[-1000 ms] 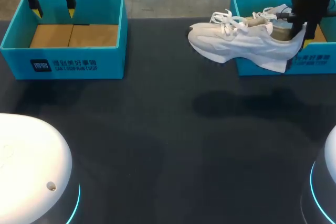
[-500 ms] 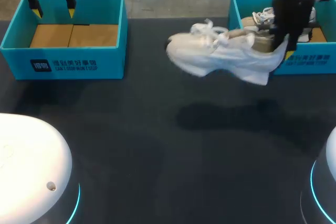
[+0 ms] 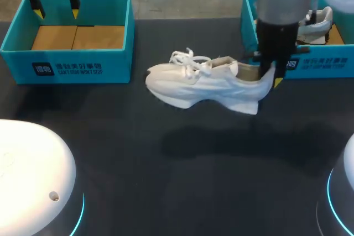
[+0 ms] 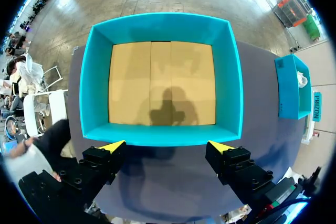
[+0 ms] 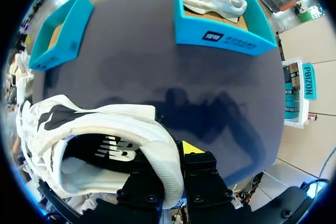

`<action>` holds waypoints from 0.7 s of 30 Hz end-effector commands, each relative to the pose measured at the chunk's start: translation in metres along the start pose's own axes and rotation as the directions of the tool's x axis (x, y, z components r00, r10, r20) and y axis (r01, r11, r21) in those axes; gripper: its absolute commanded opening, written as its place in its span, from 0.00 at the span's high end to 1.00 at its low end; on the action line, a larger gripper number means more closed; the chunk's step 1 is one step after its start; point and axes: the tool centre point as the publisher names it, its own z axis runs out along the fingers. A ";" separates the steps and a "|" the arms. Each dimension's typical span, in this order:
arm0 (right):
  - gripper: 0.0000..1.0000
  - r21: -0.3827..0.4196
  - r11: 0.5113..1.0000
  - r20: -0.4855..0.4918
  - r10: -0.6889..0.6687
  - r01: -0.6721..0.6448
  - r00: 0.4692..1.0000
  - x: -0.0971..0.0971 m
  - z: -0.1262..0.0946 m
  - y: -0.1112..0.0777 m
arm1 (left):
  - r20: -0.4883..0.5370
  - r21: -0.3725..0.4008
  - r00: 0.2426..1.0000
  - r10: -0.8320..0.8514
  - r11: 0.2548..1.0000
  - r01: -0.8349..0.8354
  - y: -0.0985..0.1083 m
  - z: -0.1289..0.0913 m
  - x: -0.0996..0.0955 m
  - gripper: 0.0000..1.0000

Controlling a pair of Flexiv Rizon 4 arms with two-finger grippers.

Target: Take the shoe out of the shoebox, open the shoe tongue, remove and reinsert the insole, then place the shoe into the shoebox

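A white shoe [image 3: 204, 84] hangs in the air over the middle of the dark table, toe to the left. My right gripper [image 3: 267, 78] is shut on its heel collar. In the right wrist view the heel [image 5: 157, 156] sits pinched in the gripper [image 5: 170, 157], and only one yellow tip shows. The right teal shoebox [image 3: 301, 63] stands behind, with a second white shoe [image 3: 315, 26] inside it. My left gripper [image 3: 55, 5] hangs open above the near side of the left teal shoebox [image 3: 66, 67]. That box [image 4: 163, 135] holds nothing but its brown cardboard floor.
The dark table [image 3: 182, 164] stretches wide between the two boxes and toward the front. White round robot bases sit at the near left corner [image 3: 33, 175] and the near right corner [image 3: 345, 192]. The shoe's shadow lies on the table under it.
My right arm has carried the shoe out from over the right box, leftward and toward the table's middle, and somewhat lower. The left arm has stayed still.
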 end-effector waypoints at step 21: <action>1.00 -0.024 0.999 0.082 -0.029 0.031 0.996 0.090 0.061 -0.008 | 0.000 0.000 1.000 0.000 1.000 0.000 0.000 0.000 0.000 0.00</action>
